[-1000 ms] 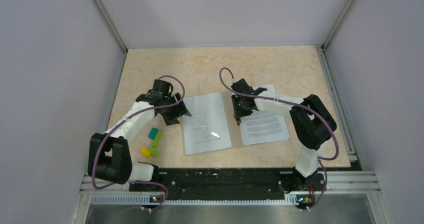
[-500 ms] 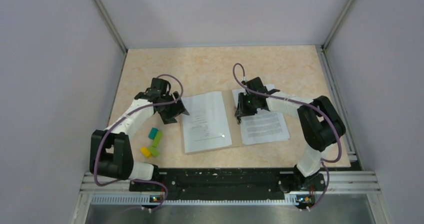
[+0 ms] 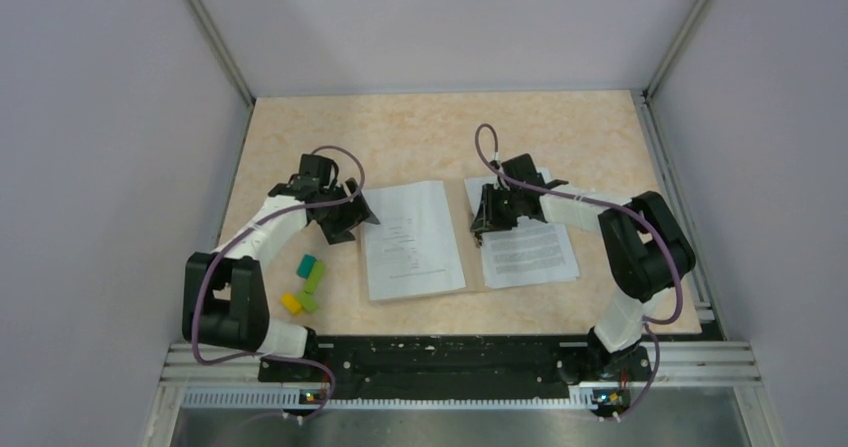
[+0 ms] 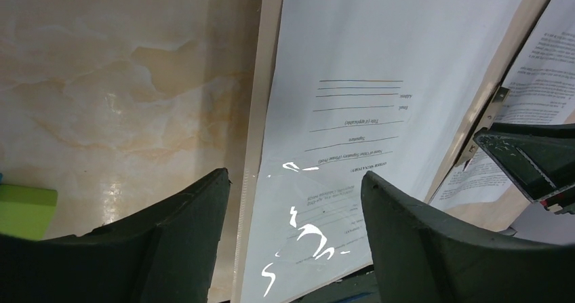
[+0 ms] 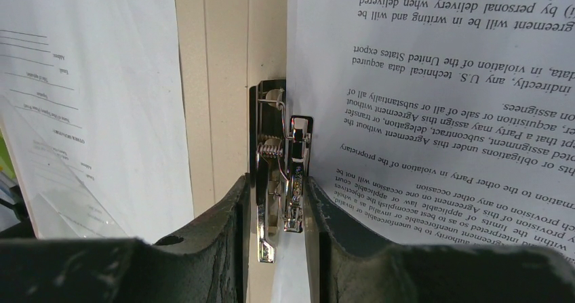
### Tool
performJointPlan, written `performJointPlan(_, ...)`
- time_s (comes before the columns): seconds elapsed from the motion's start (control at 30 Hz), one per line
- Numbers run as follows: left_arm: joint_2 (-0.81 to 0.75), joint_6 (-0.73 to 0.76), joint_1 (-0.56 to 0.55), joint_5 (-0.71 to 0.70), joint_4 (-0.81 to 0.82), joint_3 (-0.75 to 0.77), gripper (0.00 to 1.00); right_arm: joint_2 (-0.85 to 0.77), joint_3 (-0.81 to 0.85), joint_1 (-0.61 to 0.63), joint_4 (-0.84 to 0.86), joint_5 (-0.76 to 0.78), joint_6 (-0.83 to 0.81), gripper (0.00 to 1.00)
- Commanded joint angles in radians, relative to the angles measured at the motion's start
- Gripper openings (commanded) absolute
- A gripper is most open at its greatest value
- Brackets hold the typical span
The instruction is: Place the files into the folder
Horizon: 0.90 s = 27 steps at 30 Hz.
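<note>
The tan folder lies open in the middle of the table. A white printed sheet covers its left half and another its right half. My right gripper is at the spine. In the right wrist view it is shut on the folder's metal clip, between the folder's bare card and the right sheet. My left gripper is open and empty at the left sheet's left edge. In the left wrist view it hovers over that glossy sheet.
Several small coloured blocks lie left of the folder, near the left arm; a green one shows in the left wrist view. Grey walls close the table on three sides. The arm bases' rail runs along the near edge.
My right gripper has turned slightly in place, still shut on the clip. The left sheet's near edge has shifted slightly back, away from the rail. My left gripper has opened a little wider.
</note>
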Motion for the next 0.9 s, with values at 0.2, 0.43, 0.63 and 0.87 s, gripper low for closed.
performJointPlan(0.2,0.039,-0.037,0.01,0.044,0.159,-0.089,0.77,0.026,-0.065,-0.036,-0.021,0.036,-0.008,0.0)
performJointPlan(0.43,0.039,-0.1,0.01,0.182,0.291,-0.146,0.79,0.032,-0.071,-0.037,-0.017,0.036,-0.007,0.0)
performJointPlan(0.63,-0.058,-0.099,0.01,0.231,0.286,-0.119,0.83,0.024,-0.075,-0.035,-0.016,0.044,0.003,0.0)
performJointPlan(0.87,-0.153,-0.11,0.008,0.314,0.282,-0.081,0.85,0.024,-0.061,0.019,0.001,0.078,0.05,0.0)
